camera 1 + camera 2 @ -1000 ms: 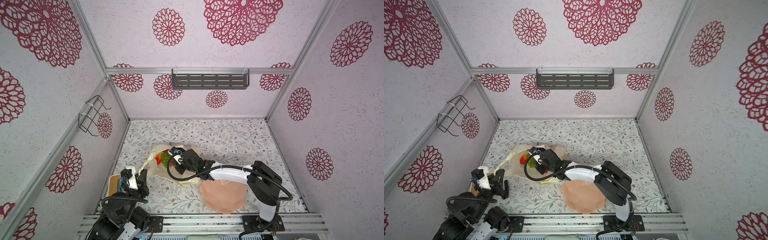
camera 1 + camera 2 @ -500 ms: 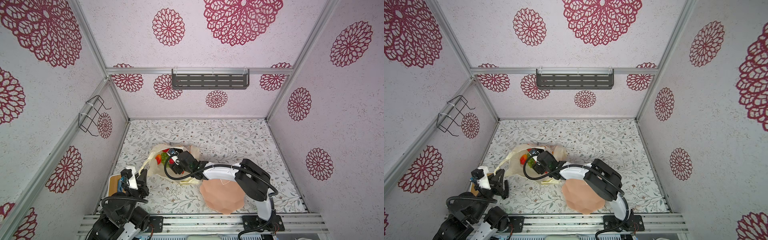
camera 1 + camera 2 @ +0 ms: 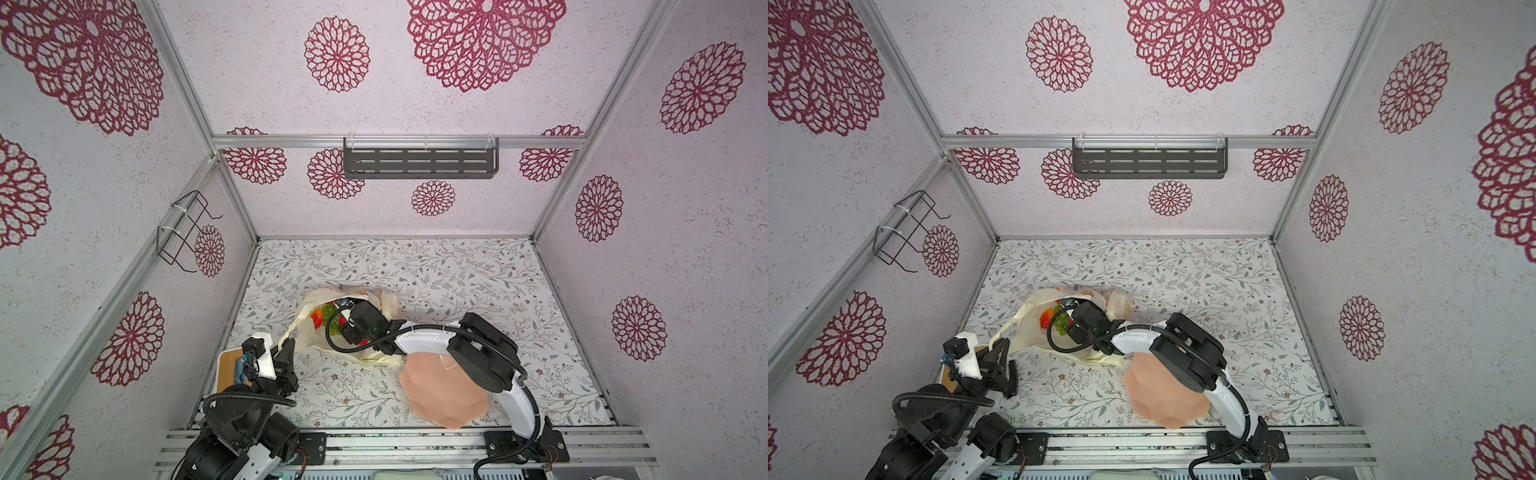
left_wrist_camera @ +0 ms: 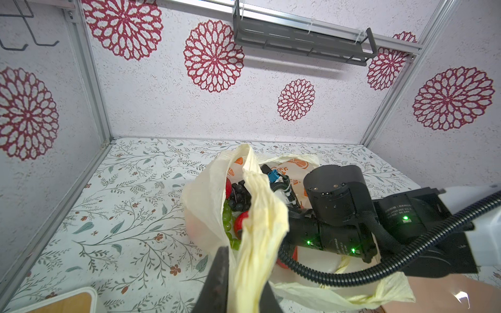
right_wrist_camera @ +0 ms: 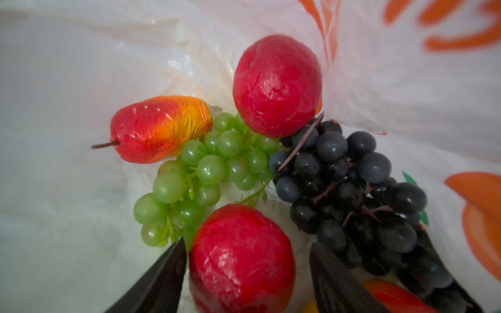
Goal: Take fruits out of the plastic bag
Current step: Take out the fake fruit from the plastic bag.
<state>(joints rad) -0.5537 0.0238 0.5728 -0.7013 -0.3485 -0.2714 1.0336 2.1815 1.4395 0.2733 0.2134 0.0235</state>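
Both top views show the plastic bag (image 3: 309, 301) lying at about nine o'clock on the floral table (image 3: 457, 282). Its mouth gapes, and a pink bowl (image 3: 440, 395) sits just beside it at its five o'clock. The left gripper (image 3: 287, 353), at the bag's seven o'clock, pinches a twisted handle. The right arm is sunk into the mouth, so from up here only specks of the fruits (image 3: 318, 320) show, and I cannot tell how its jaws stand.

The left wrist view brings the grip close. Dark fingers (image 4: 221, 271) are clamped on the crinkly cream-yellow handle, and orange prints show on the far wall of the bag.

The right wrist view looks inside. The right gripper (image 5: 248, 244) stands wide, one finger on each side of a glossy red apple (image 5: 241, 268), not closed on it. Beyond lie a green grape bunch (image 5: 200, 173), a dark grape bunch (image 5: 352, 195), a red-yellow mango (image 5: 160, 128) and a second apple (image 5: 276, 86).
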